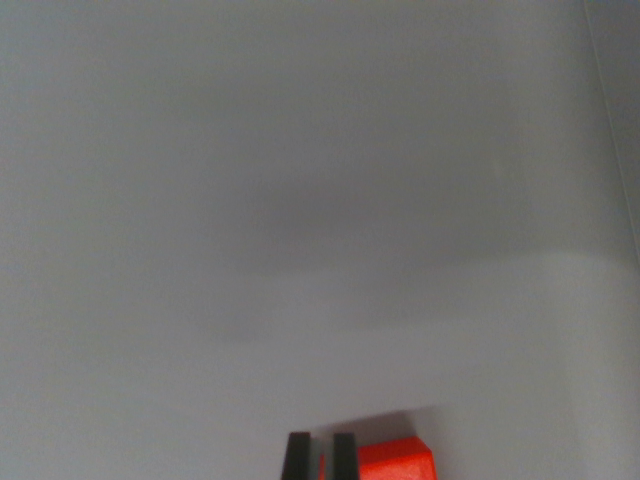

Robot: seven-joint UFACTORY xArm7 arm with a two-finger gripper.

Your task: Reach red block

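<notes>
Currently the gripper [321, 455] fingers sit nearly together, narrow gap, clamping nothing. Red block [395, 460] lies at the wrist view's bottom edge, just right of the fingers, on the grey table [300, 200]. Risk: the right finger clips the block and shoves it aside.
</notes>
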